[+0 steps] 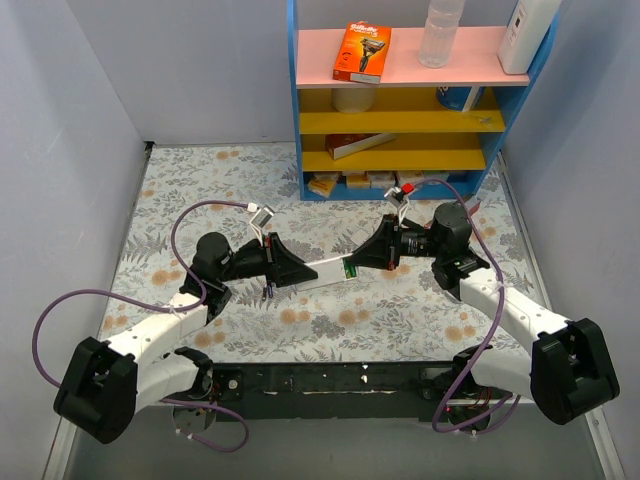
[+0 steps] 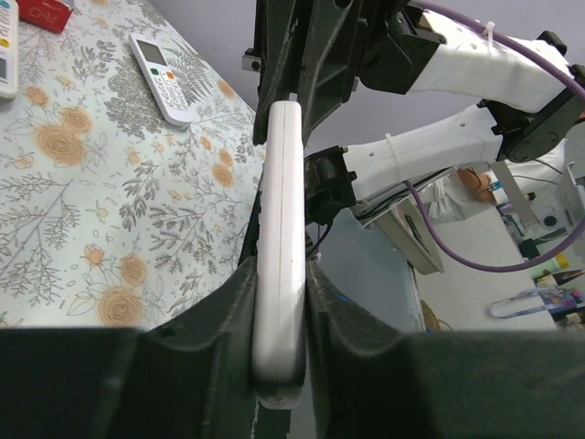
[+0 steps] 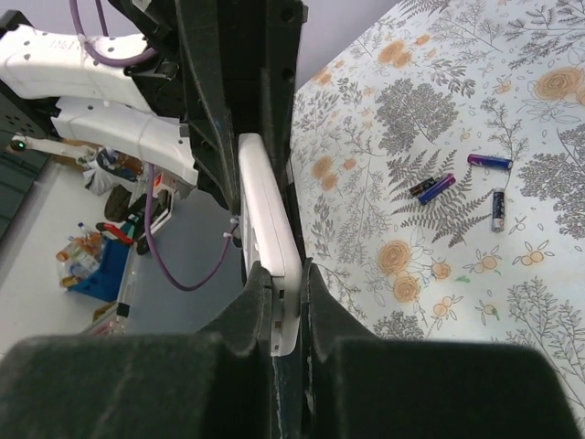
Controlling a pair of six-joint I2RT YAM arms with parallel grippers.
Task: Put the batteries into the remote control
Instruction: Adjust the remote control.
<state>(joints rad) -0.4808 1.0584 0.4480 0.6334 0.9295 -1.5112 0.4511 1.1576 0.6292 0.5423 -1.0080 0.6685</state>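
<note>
The slim white remote control (image 1: 330, 272) is held above the flowered table between both grippers. My left gripper (image 1: 296, 271) is opening around its left end and my right gripper (image 1: 374, 258) is shut on its right end. A green spot shows on the remote near the right gripper. The left wrist view shows the remote (image 2: 281, 229) edge-on between the fingers of the left gripper (image 2: 279, 274). The right wrist view shows the remote (image 3: 267, 219) clamped in the right gripper (image 3: 285, 274). Four batteries, two purple-blue and two mostly dark, lie loose on the table below. Two batteries show under the left gripper.
A blue shelf unit (image 1: 400, 150) stands at the back with an orange box (image 1: 361, 51), a bottle (image 1: 440, 30) and boxes. A longer white remote with greenish buttons (image 2: 164, 78), another remote (image 2: 5, 50) and a red box (image 2: 44, 13) lie on the table.
</note>
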